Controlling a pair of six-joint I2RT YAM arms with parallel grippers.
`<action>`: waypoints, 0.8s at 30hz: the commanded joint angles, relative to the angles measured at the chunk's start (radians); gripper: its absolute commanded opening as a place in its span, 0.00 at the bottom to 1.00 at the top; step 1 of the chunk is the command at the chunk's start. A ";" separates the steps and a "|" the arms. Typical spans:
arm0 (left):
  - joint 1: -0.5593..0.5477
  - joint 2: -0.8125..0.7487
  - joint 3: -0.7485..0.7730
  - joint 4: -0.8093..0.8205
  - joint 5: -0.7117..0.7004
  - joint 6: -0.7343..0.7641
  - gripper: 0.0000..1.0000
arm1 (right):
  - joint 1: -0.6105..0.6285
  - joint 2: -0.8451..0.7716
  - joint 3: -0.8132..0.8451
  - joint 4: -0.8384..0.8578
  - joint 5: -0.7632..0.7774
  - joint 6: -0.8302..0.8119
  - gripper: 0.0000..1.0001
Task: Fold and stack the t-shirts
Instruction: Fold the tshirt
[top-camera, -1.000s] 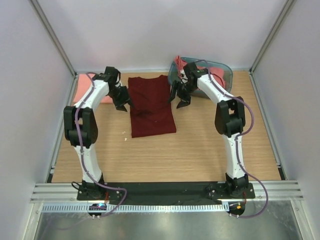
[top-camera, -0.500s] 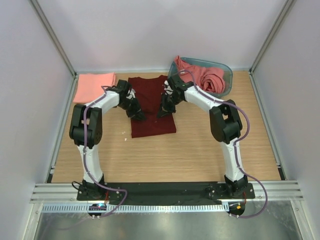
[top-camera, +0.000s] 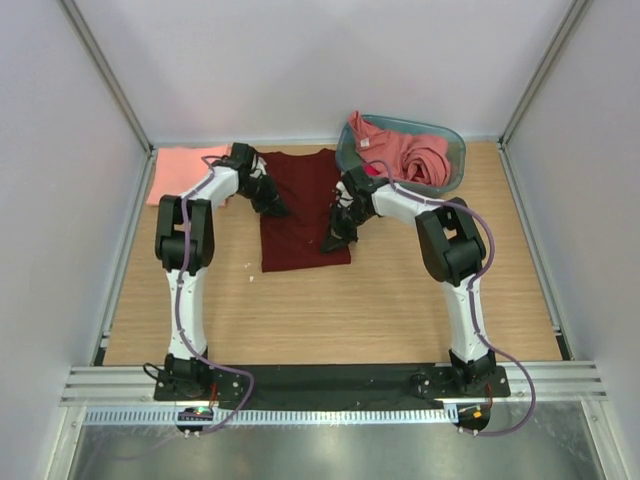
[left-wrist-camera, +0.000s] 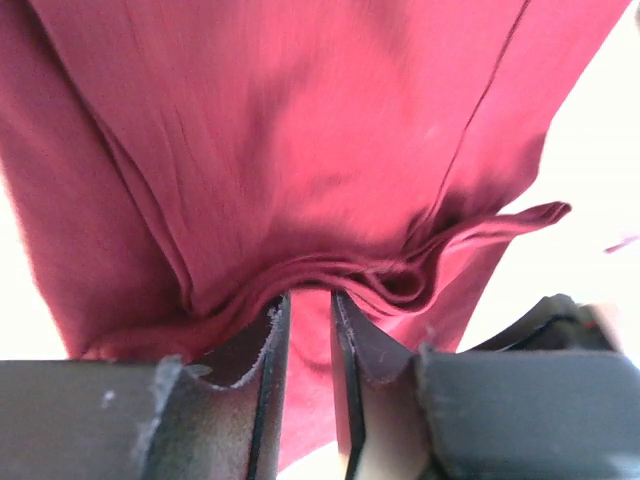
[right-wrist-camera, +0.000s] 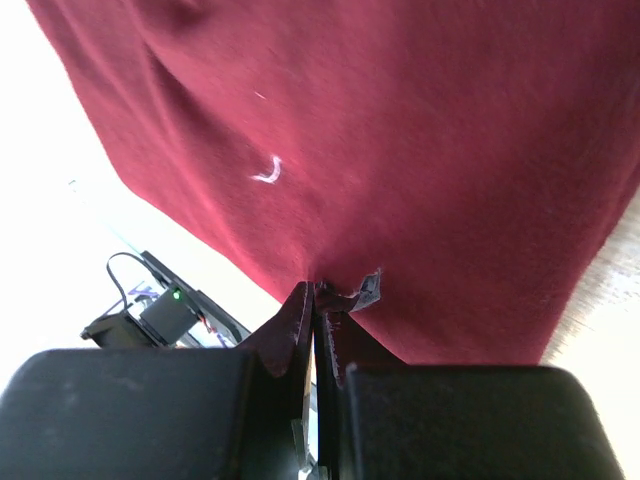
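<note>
A dark maroon t-shirt (top-camera: 305, 215) lies flat, partly folded, in the middle of the table. My left gripper (top-camera: 272, 206) sits at its upper left edge. In the left wrist view the left gripper (left-wrist-camera: 308, 296) is slightly open just above a bunched fold of the maroon t-shirt (left-wrist-camera: 300, 150). My right gripper (top-camera: 334, 240) is at the shirt's lower right edge. The right wrist view shows that gripper (right-wrist-camera: 317, 290) shut, its tips resting on the maroon t-shirt (right-wrist-camera: 400, 130). A folded salmon t-shirt (top-camera: 183, 170) lies at the back left.
A teal-blue basket (top-camera: 452, 140) stands at the back right and holds crumpled pink t-shirts (top-camera: 405, 150). Bare wooden table (top-camera: 330, 310) lies between the maroon shirt and the arm bases. White walls close in the left, right and back.
Both grippers came in from beside the maroon shirt onto its edges and drew their jaws closer together. The right one ended lower, near the bottom right edge.
</note>
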 joint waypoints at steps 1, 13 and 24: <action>0.019 0.025 0.122 -0.021 -0.010 0.044 0.24 | 0.004 -0.079 -0.020 0.023 -0.039 -0.017 0.07; -0.010 -0.242 -0.058 -0.059 -0.011 0.067 0.30 | 0.010 -0.074 0.003 0.040 -0.090 -0.005 0.07; -0.050 -0.325 -0.475 0.070 -0.023 0.024 0.26 | -0.016 -0.094 -0.149 0.083 -0.090 -0.075 0.06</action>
